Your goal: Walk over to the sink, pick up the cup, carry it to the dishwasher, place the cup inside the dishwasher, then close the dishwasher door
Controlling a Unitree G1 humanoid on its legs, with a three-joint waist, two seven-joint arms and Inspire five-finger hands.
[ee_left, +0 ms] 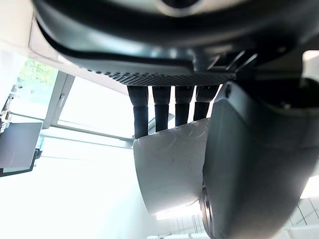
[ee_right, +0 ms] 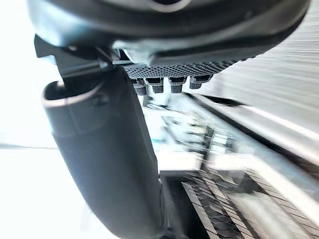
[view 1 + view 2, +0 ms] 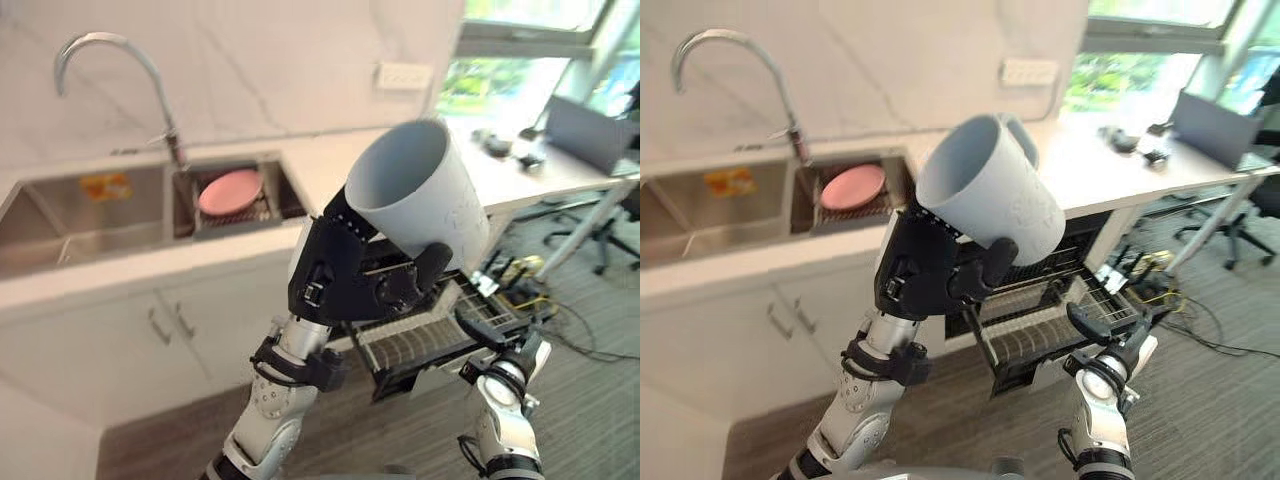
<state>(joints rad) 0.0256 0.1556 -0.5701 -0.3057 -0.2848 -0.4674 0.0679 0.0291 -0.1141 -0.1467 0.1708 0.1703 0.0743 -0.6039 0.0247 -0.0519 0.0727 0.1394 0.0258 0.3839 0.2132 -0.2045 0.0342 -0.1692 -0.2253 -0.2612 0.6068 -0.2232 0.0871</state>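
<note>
Grey cup [image 3: 420, 190] held tilted in left hand [image 3: 345, 275], dishwasher rack [image 3: 415, 342] beyond

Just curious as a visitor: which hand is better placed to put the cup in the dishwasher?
Left. The left hand is curled round the cup, raised close to the pulled-out rack. The right hand is low beside the rack, empty.

No legible text; orange sticker [image 3: 105, 186] in sink [image 3: 40, 225], print too small to read
</note>
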